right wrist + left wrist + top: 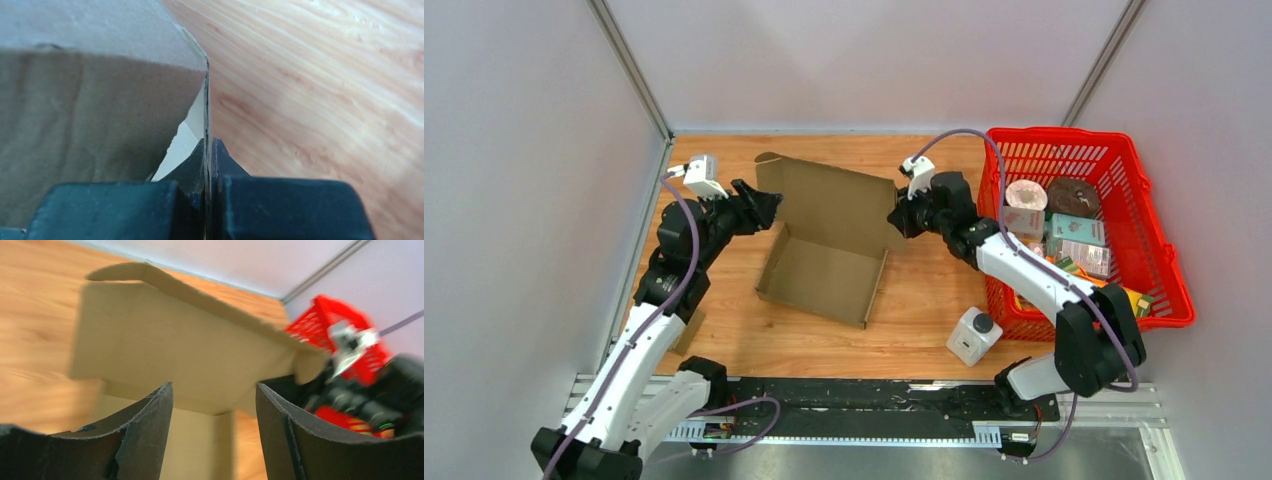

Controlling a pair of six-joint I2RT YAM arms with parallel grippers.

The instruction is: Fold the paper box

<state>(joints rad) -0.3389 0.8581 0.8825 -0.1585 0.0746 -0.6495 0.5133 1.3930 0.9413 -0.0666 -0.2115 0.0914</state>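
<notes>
On the table [924, 310], paper box [824, 268] open upward, long axis left-right.

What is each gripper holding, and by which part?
The right gripper pinches the cardboard box by its right-hand flap edge; the left gripper, open, holds nothing.

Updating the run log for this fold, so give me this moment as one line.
paper box: base flat, rear panel raised | left pincer: open, near panel's left end | right pincer: shut on panel's right end
</notes>
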